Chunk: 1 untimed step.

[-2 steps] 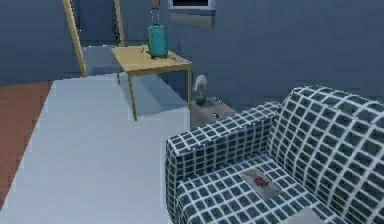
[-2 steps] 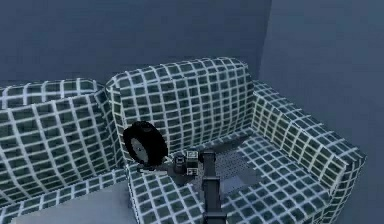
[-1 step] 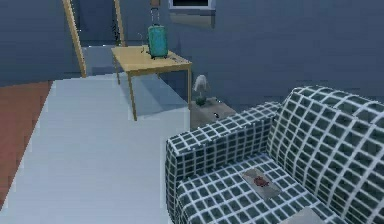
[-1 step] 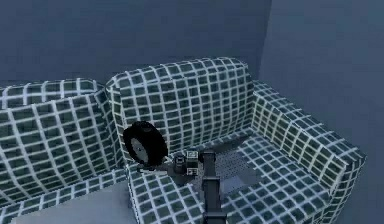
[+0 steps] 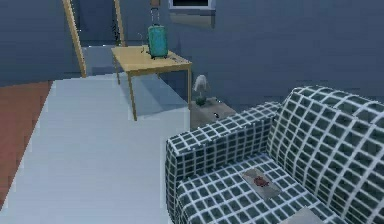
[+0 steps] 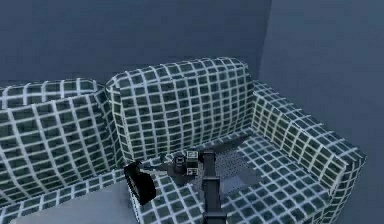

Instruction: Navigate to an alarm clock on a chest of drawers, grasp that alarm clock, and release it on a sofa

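Finding: the robot's two-finger gripper (image 6: 140, 186) stands at the end of the dark square arm (image 6: 212, 196), over the seat cushion of the dark-green-and-white checked fabric sofa (image 6: 180, 100). You cannot tell the state of the pincer, nor whether it holds anything, because the checked seat lies directly behind its far end. You also cannot place the alarm clock with confidence: nothing at the gripper's dark body separates into a clock's shape. If the clock is carried, it would sit there, above the cushion. A flat grey slab with a red mark (image 6: 232, 160) lies on the seat. Handling, as a judgement: treat the alarm clock as light, rigid and smooth-cased, with a face that could crack or scuff. Take hold across the two sides of its body, never on the face or any knob. Expect it to tip on the soft, yielding cushion, so set it well back from the seat's front edge. Markings: no brand, label or writing can be read on any item.
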Available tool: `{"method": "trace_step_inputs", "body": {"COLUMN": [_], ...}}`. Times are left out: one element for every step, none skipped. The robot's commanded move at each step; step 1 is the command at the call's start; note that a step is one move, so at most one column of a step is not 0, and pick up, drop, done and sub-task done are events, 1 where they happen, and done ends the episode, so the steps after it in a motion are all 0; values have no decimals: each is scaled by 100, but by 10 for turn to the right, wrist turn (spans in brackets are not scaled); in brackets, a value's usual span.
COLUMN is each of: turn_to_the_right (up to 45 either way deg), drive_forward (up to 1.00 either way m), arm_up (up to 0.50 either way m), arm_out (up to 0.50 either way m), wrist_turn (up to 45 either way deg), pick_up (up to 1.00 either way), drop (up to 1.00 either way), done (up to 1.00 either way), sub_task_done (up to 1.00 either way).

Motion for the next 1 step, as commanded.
{"method": "trace_step_inputs", "body": {"turn_to_the_right": [0], "drive_forward": [0], "arm_up": [10], "arm_out": [0], "wrist_turn": [0], "pick_up": [0], "drop": [0], "done": [0], "sub_task_done": [0]}}
